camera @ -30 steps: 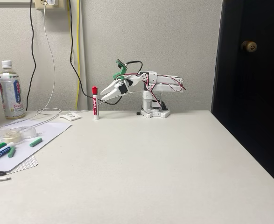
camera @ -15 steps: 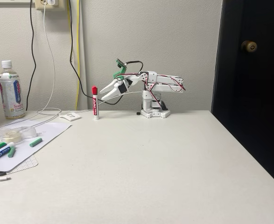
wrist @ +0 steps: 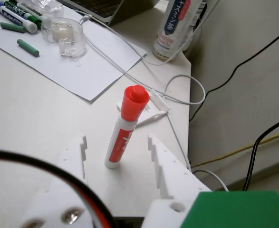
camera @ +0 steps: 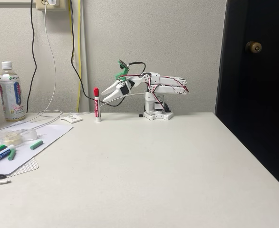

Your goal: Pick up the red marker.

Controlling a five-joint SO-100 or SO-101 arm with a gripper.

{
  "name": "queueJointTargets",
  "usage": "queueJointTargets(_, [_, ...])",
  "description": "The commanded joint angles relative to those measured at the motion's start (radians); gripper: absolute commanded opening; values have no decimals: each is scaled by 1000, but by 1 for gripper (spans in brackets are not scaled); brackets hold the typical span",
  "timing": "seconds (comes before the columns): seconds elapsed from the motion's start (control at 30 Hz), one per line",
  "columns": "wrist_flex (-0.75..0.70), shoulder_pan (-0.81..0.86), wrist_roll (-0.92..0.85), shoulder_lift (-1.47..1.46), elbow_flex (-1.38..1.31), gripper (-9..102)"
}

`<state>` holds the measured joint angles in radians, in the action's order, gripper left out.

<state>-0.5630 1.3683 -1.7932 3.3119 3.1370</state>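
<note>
At the back of the counter, the red marker stands upright on its end, framed between the spread fingers, which hold nothing; light, rigid and easily toppled, it looks best taken squarely at mid-barrel, below the red cap
</note>
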Motion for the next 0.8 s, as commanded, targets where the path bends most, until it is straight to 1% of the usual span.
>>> queueJointTargets(0.0, [-28,8,-11,3,-63,29])
queueJointTargets(0.2, [-84,-2,-11,2,-115,27])
queueJointTargets(0.5, [-35,-18,-20,-18,-123,27])
queueJointTargets(0.57, [-32,-21,-26,-41,-144,25])
queueJointTargets(0.67, [-64,-26,-28,-118,-224,23])
queueJointTargets(0.77, [-81,-32,-29,-187,-288,24])
